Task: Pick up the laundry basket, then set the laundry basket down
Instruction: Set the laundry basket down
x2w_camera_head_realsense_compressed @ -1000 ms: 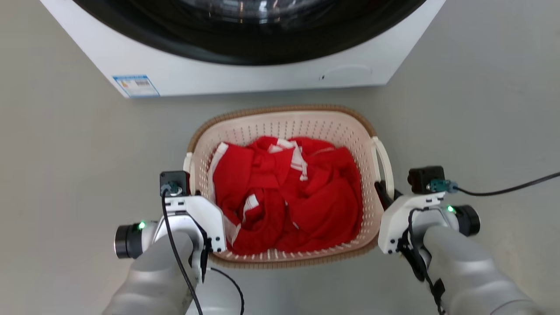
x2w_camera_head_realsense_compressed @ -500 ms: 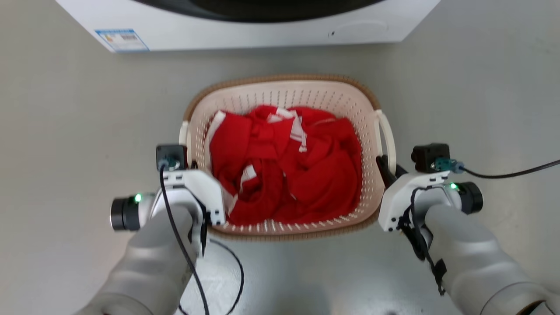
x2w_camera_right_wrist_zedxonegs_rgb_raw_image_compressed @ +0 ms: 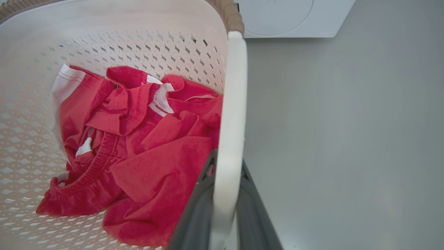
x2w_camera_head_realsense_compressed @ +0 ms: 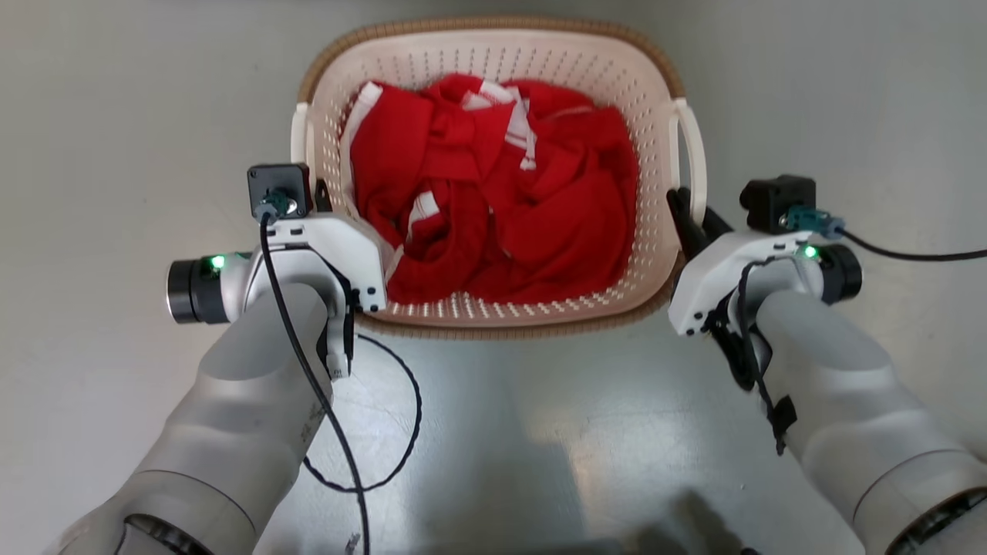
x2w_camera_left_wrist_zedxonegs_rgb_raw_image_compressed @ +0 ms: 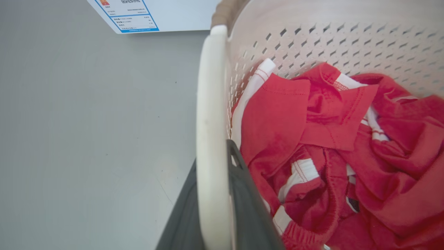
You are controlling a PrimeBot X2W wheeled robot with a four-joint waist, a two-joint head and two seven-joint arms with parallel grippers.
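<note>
Grey floor (x2w_camera_head_realsense_compressed: 116,116) is showing around the laundry basket (x2w_camera_head_realsense_compressed: 493,69), which is being held between the left gripper (x2w_camera_left_wrist_zedxonegs_rgb_raw_image_compressed: 212,154) and right gripper (x2w_camera_right_wrist_zedxonegs_rgb_raw_image_compressed: 227,158), each pinching 1 white handle (x2w_camera_head_realsense_compressed: 694,146), so both should be going down level together.

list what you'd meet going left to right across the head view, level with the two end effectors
left end effector → red clothes inside the laundry basket → right end effector → black cable running off to the right edge
</note>
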